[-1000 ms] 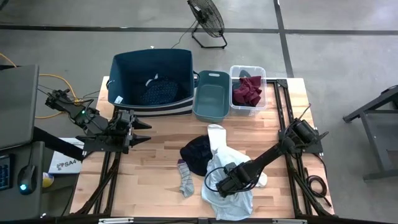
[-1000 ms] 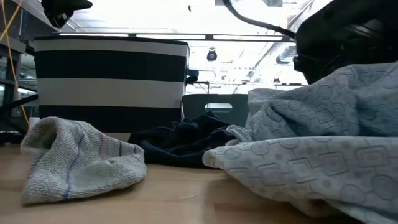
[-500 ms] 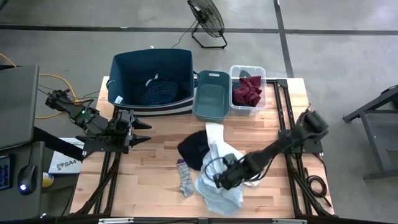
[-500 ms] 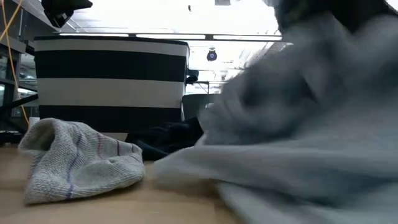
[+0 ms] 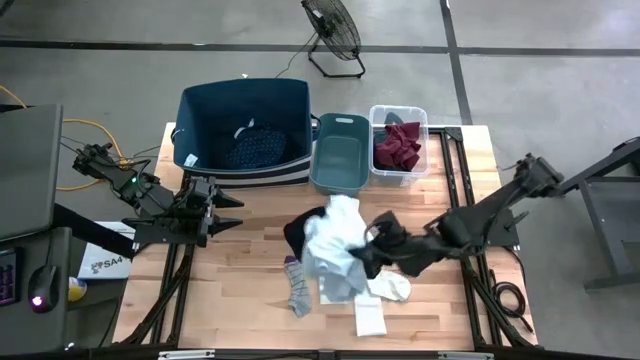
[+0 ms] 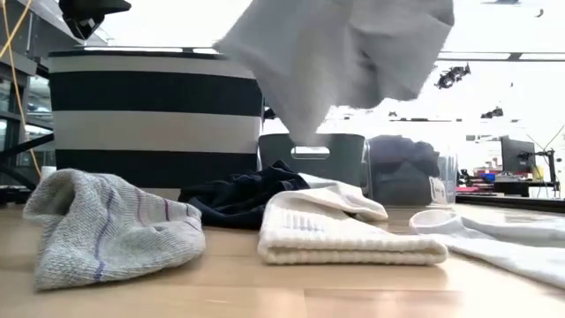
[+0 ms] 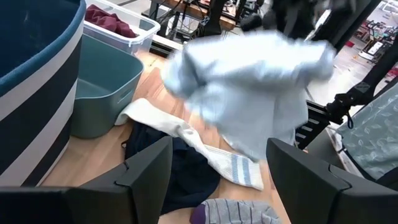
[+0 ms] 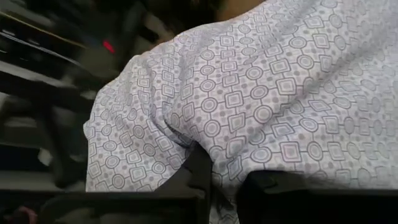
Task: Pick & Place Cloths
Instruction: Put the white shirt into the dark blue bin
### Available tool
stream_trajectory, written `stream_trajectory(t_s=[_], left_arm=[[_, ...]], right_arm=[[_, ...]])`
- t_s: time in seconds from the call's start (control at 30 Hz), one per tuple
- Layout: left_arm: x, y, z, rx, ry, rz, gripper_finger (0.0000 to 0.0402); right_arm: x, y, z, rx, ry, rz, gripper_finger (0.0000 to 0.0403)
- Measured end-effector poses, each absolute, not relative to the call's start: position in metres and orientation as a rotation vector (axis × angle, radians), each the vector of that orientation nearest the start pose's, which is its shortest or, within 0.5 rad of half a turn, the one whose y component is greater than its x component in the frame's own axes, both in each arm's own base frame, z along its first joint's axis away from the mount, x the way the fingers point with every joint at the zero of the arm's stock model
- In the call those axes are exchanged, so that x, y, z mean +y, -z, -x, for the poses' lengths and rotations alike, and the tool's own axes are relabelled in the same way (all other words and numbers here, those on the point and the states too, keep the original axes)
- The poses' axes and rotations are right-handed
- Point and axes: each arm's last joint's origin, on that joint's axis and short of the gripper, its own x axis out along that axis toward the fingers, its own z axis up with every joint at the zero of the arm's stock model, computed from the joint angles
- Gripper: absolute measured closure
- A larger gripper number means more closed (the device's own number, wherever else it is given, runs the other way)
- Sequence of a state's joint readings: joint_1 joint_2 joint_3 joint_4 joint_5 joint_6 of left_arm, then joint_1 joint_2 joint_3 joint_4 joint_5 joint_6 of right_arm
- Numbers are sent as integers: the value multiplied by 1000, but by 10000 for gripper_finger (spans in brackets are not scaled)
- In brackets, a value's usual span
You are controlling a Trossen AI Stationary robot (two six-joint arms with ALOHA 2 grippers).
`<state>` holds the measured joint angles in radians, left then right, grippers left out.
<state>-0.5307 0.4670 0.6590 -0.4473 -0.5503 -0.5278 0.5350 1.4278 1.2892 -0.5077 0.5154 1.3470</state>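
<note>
Lifted off the wooden table (image 5: 250,290) since the earlier frame, the pale shirt (image 5: 330,250) now hangs at the high view's centre, pinched in the closed right gripper (image 5: 372,245); two white socks (image 5: 385,290) lie uncovered beneath it. A grey sock (image 5: 297,290) lies lower left of the shirt, a black cloth (image 5: 295,232) behind it. The left gripper (image 5: 225,212) waits at mid-left, jaws apart, empty. Farther up, bins hold a navy dotted cloth (image 5: 255,145) and a maroon cloth (image 5: 397,145); a fan (image 5: 332,30) stands on grey floor.

Robotics lab: concrete floor (image 5: 560,40), floor fan (image 5: 333,30), wooden worktable (image 5: 250,300), monitors (image 6: 515,155) behind.

Bright backlit glare, motion-blurred pale shirt (image 7: 249,93)
</note>
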Motion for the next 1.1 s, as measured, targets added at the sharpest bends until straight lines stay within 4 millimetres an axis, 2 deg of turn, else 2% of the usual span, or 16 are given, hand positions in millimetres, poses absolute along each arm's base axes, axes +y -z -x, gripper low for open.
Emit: stream_trajectory(t_s=[0.2,0.37,0.53,0.8,0.9,1.1], left_arm=[[-39,-305,-96,205,-76,396,146],[-39,-306,-97,198,-76,378,146],[-39,-314,-98,118,-86,338,146],[-40,-331,-104,-47,-143,241,145],[-43,-335,-111,-84,-175,249,125],[-54,-346,-133,-184,-277,134,39]], right_arm=[[123,-375,-262,240,275,-856,374],[103,-397,-256,135,247,-728,374],[82,-410,-254,73,251,-617,374],[58,-415,-261,57,222,-513,374],[49,-416,-264,55,205,-485,374],[32,-418,-267,38,210,-468,374]])
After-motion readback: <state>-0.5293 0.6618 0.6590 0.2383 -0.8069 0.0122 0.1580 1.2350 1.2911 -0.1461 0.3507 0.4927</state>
